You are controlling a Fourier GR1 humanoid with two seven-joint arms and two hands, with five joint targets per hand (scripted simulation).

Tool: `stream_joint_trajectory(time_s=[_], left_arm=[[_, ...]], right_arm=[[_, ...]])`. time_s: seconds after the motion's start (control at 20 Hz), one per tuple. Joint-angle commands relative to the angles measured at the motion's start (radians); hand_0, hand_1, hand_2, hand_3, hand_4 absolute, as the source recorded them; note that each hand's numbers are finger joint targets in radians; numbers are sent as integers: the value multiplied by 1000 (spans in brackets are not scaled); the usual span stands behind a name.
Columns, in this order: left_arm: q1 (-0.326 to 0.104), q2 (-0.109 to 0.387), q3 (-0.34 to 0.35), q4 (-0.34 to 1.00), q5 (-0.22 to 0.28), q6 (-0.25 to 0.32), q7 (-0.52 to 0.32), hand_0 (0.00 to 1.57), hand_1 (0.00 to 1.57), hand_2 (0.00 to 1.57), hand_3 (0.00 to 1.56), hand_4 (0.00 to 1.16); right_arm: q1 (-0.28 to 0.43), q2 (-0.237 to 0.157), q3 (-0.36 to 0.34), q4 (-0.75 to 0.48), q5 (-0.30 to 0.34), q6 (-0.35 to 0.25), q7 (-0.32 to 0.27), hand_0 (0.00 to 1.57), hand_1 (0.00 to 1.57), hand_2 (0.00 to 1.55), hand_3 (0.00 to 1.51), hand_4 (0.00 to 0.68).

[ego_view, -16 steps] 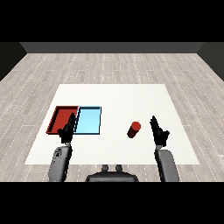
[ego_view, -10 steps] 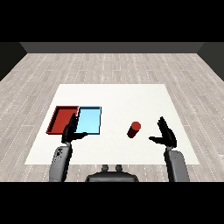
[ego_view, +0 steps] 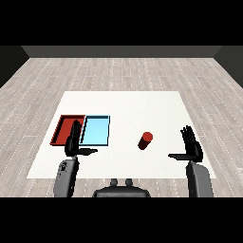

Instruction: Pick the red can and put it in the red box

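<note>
Our right hand (ego_view: 191, 146) hangs to the right of the red can (ego_view: 145, 140), well apart from it, fingers straight and thumb out, holding nothing. The can stands on the table (ego_view: 123, 104), the red tray (ego_view: 63, 129) far to its left. We should sweep in level, then curl round it. Since earlier, this hand has drifted outward and opened

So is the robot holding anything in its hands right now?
No, nothing. Both the left hand and the right hand are open with straight fingers, and the red can stands alone on the table between them.
</note>
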Motion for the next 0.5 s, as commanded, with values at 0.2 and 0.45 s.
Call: stream_joint_trajectory(time_s=[0.2,0.45], left_arm=[[-9,2,8,-32,27,-20,-13,0,0,0,0,0],[-58,5,31,49,45,-32,-45,0,0,0,0,0]], right_arm=[[-22,8,-37,113,36,52,-138,0,0,0,0,0],[-79,16,-22,127,18,56,-55,0,0,0,0,0]])
